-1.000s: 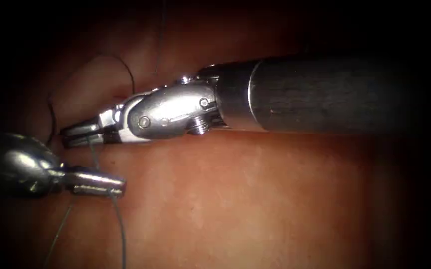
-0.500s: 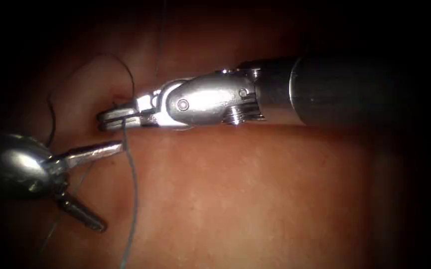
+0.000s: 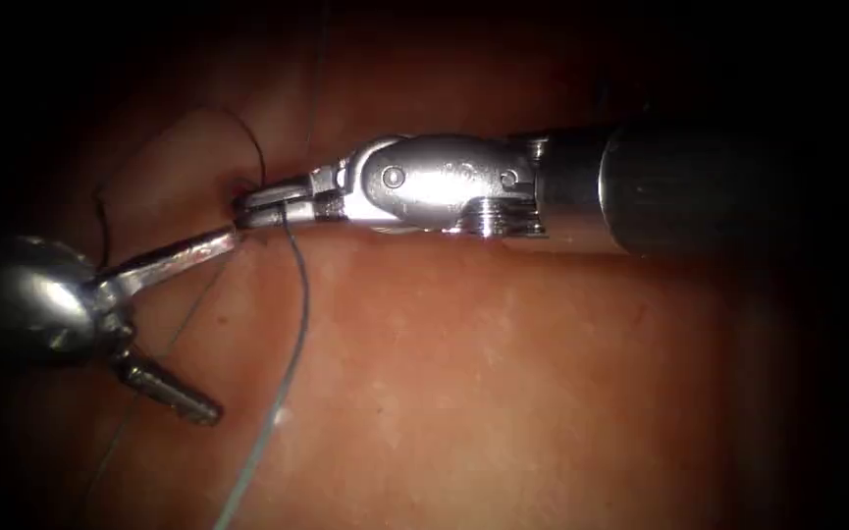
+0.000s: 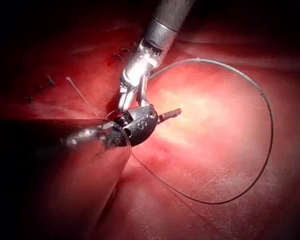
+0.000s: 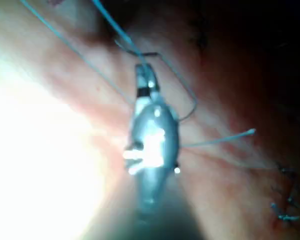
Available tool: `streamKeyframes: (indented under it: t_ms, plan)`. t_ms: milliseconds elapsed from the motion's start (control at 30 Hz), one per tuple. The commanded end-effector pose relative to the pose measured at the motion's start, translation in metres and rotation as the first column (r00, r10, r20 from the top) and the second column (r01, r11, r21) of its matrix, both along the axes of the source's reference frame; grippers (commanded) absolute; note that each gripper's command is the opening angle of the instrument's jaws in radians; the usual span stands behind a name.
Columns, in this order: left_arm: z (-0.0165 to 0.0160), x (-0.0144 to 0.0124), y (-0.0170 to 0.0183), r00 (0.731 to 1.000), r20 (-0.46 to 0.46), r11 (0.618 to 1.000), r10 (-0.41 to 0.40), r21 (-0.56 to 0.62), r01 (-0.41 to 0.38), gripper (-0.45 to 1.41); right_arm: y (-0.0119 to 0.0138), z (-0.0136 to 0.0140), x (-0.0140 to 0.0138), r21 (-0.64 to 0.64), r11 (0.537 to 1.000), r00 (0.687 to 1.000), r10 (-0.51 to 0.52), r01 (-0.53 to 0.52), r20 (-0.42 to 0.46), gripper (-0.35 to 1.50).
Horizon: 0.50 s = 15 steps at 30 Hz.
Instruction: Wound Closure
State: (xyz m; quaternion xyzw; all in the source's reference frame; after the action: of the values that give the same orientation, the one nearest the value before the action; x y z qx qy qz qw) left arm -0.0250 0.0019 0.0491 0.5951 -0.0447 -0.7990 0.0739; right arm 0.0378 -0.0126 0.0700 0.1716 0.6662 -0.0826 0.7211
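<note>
Since a second ago my left hand (image 3: pixel 184 329) has opened wide and let go the thread (image 3: pixel 291 344), while my right hand (image 3: pixel 267 208), closed on it, draws back rightward over the tissue (image 3: pixel 503 383).

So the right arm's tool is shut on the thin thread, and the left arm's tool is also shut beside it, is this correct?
Not quite. The right arm's silver tool is shut on the thin grey-blue thread, but the left arm's silver tool is open: in the endoscope view one jaw reaches up toward the right tool's tip and the other points down over the reddish tissue. It holds nothing.
</note>
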Motion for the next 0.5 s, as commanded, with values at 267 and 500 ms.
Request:
streamKeyframes:
  t_ms: [267, 500]
  plan:
    - [-0.0005, -0.0022, -0.0004, 1.0, 0.016, 1.0, -0.023, -0.008, 0.023, 1.08, 0.0004, 0.0025, 0.0009, 0.022, 1.0, 1.0, 0.01, -0.011, 0.02, -0.35]
    - [-0.0018, -0.0038, -0.0014, 0.999, 0.034, 1.0, -0.014, -0.022, 0.015, 1.05, 0.0002, 0.003, 0.0019, 0.031, 0.999, 0.999, 0.01, -0.011, 0.04, -0.35]
